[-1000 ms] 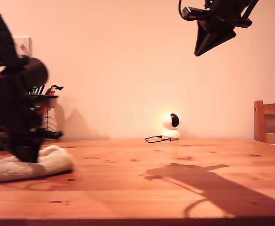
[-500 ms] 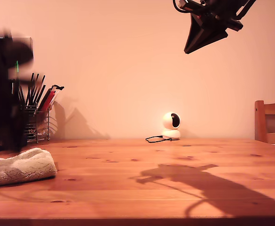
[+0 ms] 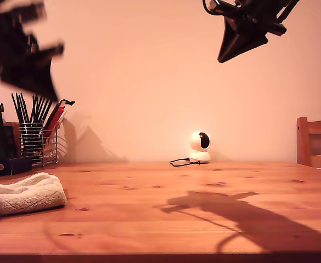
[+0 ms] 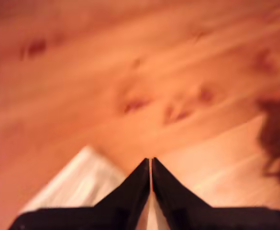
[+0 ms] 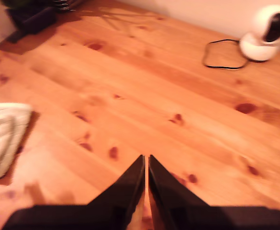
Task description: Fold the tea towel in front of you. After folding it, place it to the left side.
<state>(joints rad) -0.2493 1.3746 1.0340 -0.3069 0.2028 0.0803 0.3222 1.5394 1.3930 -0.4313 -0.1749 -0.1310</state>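
The tea towel (image 3: 23,194) lies folded on the wooden table (image 3: 204,219) at about 8 o'clock in the exterior view, touched by neither arm. The first gripper (image 4: 151,165), blurred, hangs above the towel's edge (image 4: 82,184), jaws pressed together on nothing. The second gripper (image 5: 145,160), likewise closed and empty, hovers over bare table, with the white round camera (image 5: 266,33) well apart.

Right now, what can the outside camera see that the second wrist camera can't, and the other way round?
Only the exterior view shows the chair, the wire basket of pens and both arms raised above the table. Only the second wrist view shows my second gripper close up, its fingers pressed together, holding nothing. Both show the folded tea towel, the small white camera with its black cable, and the wooden table.
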